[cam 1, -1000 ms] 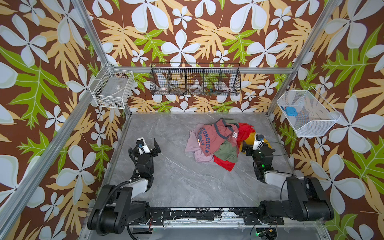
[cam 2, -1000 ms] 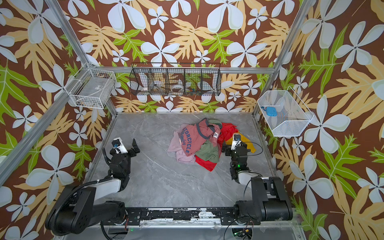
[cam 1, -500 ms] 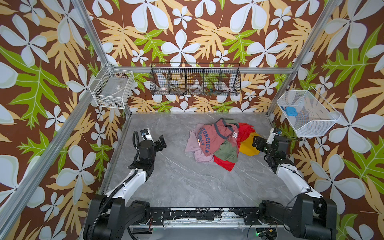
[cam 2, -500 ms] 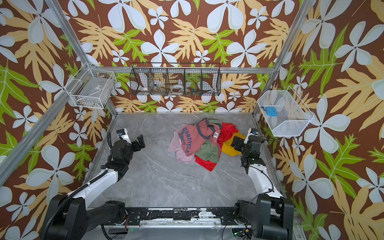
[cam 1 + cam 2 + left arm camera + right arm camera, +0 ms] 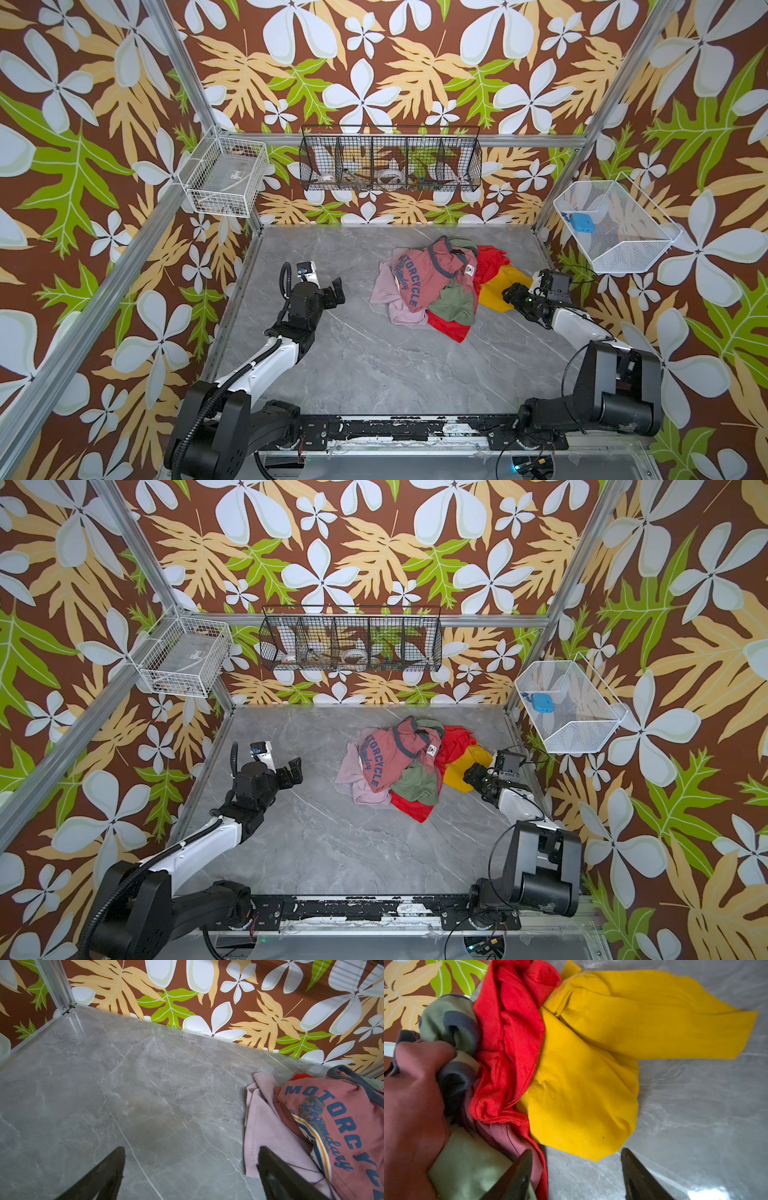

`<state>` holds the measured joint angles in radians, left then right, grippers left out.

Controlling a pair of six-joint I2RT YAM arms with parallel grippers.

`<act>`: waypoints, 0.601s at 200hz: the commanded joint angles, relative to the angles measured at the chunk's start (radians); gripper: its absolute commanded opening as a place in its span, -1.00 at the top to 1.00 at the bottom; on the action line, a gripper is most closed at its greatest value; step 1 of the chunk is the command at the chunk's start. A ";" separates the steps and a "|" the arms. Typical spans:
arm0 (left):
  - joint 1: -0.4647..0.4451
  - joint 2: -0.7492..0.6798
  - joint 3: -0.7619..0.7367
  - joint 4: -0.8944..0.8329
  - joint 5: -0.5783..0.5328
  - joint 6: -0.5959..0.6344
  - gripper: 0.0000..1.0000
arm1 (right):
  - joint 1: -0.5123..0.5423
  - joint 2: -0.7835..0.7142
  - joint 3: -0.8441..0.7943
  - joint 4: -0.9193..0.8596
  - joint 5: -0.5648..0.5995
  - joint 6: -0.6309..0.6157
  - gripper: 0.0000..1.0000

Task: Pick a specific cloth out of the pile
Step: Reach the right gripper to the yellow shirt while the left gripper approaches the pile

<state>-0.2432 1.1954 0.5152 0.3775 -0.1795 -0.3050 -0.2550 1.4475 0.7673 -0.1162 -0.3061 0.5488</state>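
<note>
Right gripper [image 5: 576, 1152], jaws parted and gripping nothing, hovers at the tip of the cloth [image 5: 591, 1064], which spills from the pile [image 5: 424, 282] toward the table's [image 5: 695, 1105] right edge; best bite deep into yellow alone (clear of the red cloth [image 5: 508, 1043]), then draw toward that edge.
</note>
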 commanded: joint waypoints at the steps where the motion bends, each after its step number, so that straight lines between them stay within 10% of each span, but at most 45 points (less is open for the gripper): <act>1: -0.002 0.006 -0.001 0.011 0.011 -0.006 -1.00 | 0.002 0.031 0.023 -0.046 0.026 0.043 -0.22; 120: -0.008 0.014 0.002 -0.003 0.022 -0.021 -1.00 | 0.058 0.235 0.078 -0.017 0.130 0.180 -0.10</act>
<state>-0.2493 1.2118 0.5148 0.3702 -0.1558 -0.3157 -0.2031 1.6493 0.8387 -0.1596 -0.1917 0.6769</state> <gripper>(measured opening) 0.999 0.580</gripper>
